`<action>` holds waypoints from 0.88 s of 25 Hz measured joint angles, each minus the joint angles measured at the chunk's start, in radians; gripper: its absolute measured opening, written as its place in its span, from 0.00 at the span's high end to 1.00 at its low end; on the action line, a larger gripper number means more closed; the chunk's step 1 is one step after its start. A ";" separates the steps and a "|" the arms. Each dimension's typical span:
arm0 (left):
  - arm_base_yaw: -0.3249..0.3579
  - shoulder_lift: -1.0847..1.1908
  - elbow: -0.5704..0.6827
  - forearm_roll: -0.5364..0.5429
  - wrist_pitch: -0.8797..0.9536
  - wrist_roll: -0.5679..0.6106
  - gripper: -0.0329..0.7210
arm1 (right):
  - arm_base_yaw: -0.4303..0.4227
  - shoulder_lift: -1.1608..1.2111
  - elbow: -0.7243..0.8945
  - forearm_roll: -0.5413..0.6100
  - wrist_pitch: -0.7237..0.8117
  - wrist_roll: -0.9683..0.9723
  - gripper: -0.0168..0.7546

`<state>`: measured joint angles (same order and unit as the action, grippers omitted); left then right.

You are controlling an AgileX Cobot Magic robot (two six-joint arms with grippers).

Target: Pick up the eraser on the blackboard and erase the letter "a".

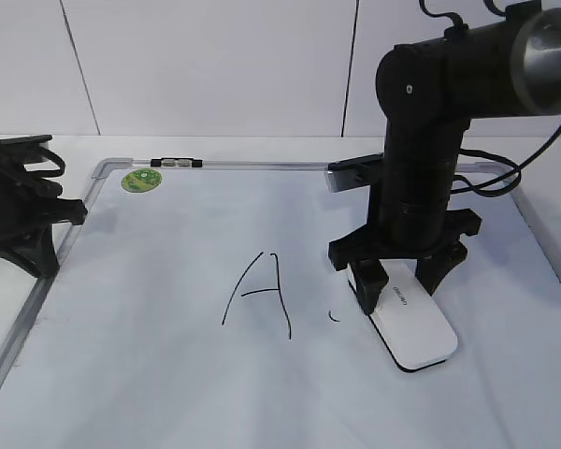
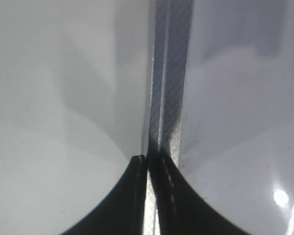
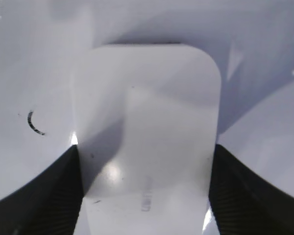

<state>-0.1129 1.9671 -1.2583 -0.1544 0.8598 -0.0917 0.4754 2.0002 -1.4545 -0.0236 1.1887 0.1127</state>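
Covering most of the worktop, the blackboard [image 1: 150, 393] carries a capital "A" [image 1: 260, 292] near its middle. Right of it, toward the right edge, the eraser [image 1: 413, 327] lies flat, the right gripper [image 1: 407, 281] clasping its long sides. It looks light, rigid and smooth, so gripping mid-length suits. Only a small arc of the letter "a" [image 1: 334, 315] remains. The left gripper [image 2: 148, 196] rests clenched at the left edge.

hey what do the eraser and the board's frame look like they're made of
The eraser, held between the right end effector's fingers, looks like smooth white plastic: rounded corners, a soft glare spot, faint grey lettering on top. A dark layer shows along its bottom edge, possibly felt. The blackboard's frame looks like silver-grey metal, probably aluminium, judging by its thin straight profile and dull sheen.
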 joint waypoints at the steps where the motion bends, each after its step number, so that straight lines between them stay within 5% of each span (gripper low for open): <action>1: 0.000 0.000 0.000 0.000 0.000 0.000 0.91 | 0.002 0.000 0.000 0.004 0.000 -0.002 0.27; 22: 0.000 0.000 0.000 0.000 0.000 0.001 0.91 | 0.126 0.000 -0.002 0.030 0.005 -0.016 0.27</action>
<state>-0.1129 1.9671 -1.2583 -0.1544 0.8598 -0.0910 0.6012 2.0002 -1.4565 0.0061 1.1940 0.0966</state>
